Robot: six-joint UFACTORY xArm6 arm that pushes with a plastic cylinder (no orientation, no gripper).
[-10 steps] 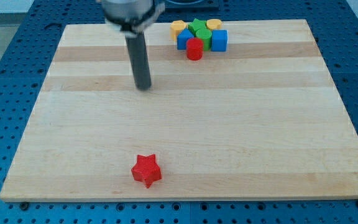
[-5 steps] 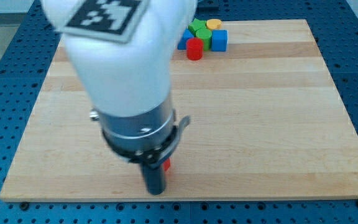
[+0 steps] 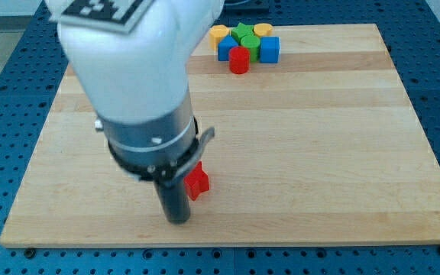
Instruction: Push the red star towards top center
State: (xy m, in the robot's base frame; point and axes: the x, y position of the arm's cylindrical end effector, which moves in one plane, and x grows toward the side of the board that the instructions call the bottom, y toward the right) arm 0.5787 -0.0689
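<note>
Red star: the red star sits low on the wooden board, at about 7 o'clock from the board's middle. Only part of it shows, because the arm covers its left side.
My tip: my tip rests on the board just beside the star, at about 7 o'clock from it. It looks like it touches the star, but I cannot tell for sure.
Pincer: the arm has no pincer. It ends in a dark rod, so nothing opens or shuts and nothing is held.
Arm: the big white and grey arm fills the view's left and hides much of the board there.
Block pile: a small bunch of blocks sits at 12 o'clock, at the board's top edge, well apart from the star.
Pile pieces: a red cylinder is at the front. A blue cube is at its 2 o'clock. Another blue block is at its 10 o'clock. A green block is behind. A yellow block and an orange-yellow block are at the back.
Table: a blue table with holes lies around the board.
</note>
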